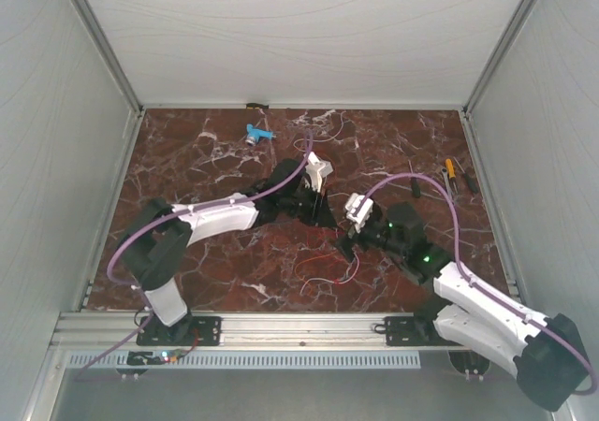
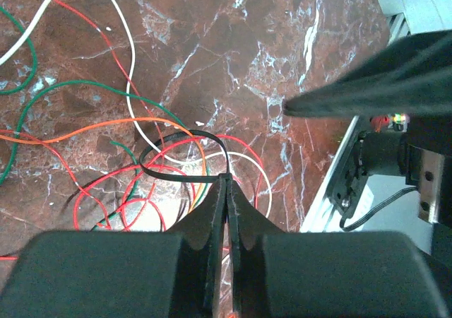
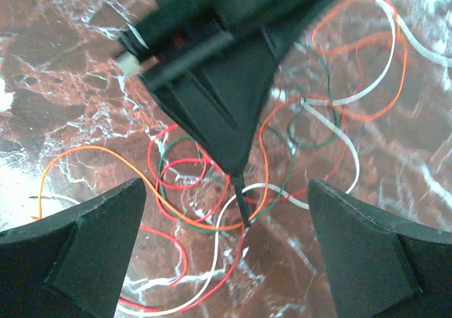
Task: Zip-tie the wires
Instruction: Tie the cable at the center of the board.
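**Left gripper pinches a zip tie, right gripper gapes over the wires**

Our left gripper point(image 2: 227, 184) is clamped tight on a black zip tie point(image 3: 241, 198), whose thin loop lies among the strands just ahead of the fingertips (we cannot tell whether it fully circles them). Our right gripper point(image 3: 226, 191) faces it with its jaws spread wide, holding nothing.

Below them is a table point(image 1: 187, 159) of dark red marble veined with white. It is boxed in by pale panel walls point(image 1: 309, 37), with a metal rail point(image 1: 281, 327) along the near edge. A blue-and-white piece point(image 1: 259, 133) sits near the far edge, and hand tools point(image 1: 451, 173) lie at the right.

The wires point(image 2: 131, 71) lie on the marble near the table's middle, under and between the two grippers. They are hair-thin strands of red, orange, white and green, curled in loose overlapping loops.
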